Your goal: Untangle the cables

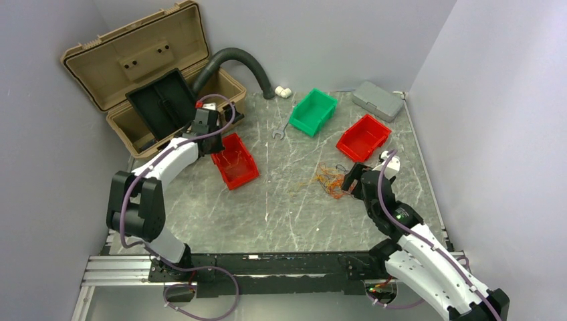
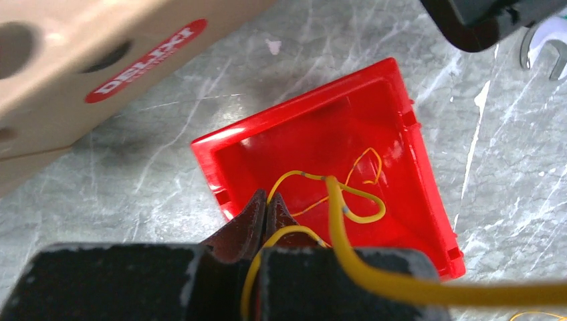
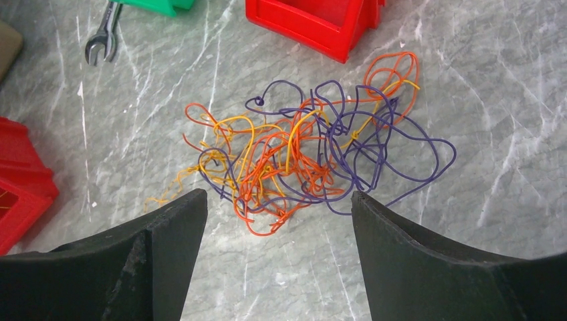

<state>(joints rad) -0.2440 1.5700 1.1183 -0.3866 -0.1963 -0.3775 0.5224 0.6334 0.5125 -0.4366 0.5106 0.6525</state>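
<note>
Left wrist view shows you the left tool (image 2: 267, 217) pinched shut on a yellow wire (image 2: 364, 215), held over a red bin (image 2: 220, 144) at the left of the bench (image 2: 167, 120). The wire's free loops lie inside that bin. You cannot tell whether the thinner loop beside them is the same wire or a second one. So at least one strand is out of the knot and looks to be on its way into the bin.

Most of the work is not yet done. The tangle of cables (image 3: 301, 150) lies on the bench well apart from that bin, with orange, yellow and purple strands crossing through one another and only a few loose ends trailing at its left edge. Your right tool (image 3: 277, 196) hovers at the tangle's near side, its jaws spread wide with nothing gripped. By my reading you are early in the job, with many strands left to pull free.
</note>
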